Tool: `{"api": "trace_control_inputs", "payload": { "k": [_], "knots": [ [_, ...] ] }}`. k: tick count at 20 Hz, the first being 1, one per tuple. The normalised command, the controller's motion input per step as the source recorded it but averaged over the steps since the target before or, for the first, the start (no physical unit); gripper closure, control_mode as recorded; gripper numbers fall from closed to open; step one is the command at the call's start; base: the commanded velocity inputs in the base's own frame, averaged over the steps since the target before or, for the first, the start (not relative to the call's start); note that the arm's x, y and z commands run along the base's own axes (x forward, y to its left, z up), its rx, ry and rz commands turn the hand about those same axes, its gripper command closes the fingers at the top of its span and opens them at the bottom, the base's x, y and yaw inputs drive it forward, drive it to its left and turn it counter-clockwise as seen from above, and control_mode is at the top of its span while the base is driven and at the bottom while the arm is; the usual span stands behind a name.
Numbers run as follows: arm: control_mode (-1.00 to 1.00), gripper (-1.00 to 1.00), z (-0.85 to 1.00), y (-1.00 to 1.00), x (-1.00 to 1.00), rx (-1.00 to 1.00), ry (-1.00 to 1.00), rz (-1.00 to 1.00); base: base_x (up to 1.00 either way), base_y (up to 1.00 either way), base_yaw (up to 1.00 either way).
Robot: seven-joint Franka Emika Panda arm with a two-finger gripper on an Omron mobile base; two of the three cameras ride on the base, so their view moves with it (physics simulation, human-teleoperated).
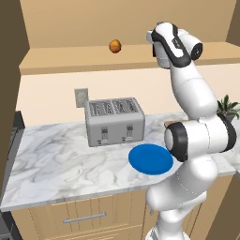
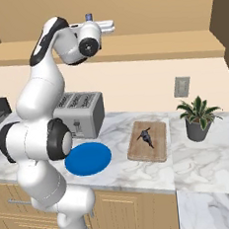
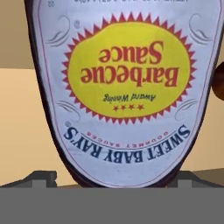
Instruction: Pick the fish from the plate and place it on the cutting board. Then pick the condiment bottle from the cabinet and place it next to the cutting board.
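1 condiment bottle [image 3: 127, 87] between tool [image 3: 127, 177] fingers, grip unclear, orange fruit [image 1: 115, 46] beside

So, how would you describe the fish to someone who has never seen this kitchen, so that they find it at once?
Look at the marble counter, to the right of the silver toaster. A brown wooden cutting board lies there between the blue plate and the potted plant. The fish is the small dark grey shape lying on that board, the only thing on it.

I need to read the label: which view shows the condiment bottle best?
The hand view: the dark brown condiment bottle with its yellow label fills it, text upside down. The right base view shows just its bluish cap above the hand; the left base view hides it.
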Motion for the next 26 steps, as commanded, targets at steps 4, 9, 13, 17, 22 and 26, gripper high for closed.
{"api": "trace_control_inputs", "payload": {
  "k": [4,9,13,17,22,26],
  "knots": [
    [-1.00,-1.00,0.00,0.00,0.00,0.00,0.00,0.00,0.00,0.00,0.00],
    [-1.00,-1.00,0.05,-0.04,-0.01,0.00,0.00,0.00,0.00,0.00,0.00],
    [-1.00,-1.00,0.05,-0.01,-0.01,0.00,0.00,0.00,0.00,0.00,0.00],
    [-1.00,-1.00,0.02,0.00,-0.04,0.00,0.00,0.00,0.00,0.00,0.00],
    [-1.00,-1.00,0.00,0.00,-0.10,0.00,0.00,0.00,0.00,0.00,0.00],
    [-1.00,-1.00,0.00,-0.04,-0.16,0.00,0.00,0.00,0.00,0.00,0.00]
  ]
}}
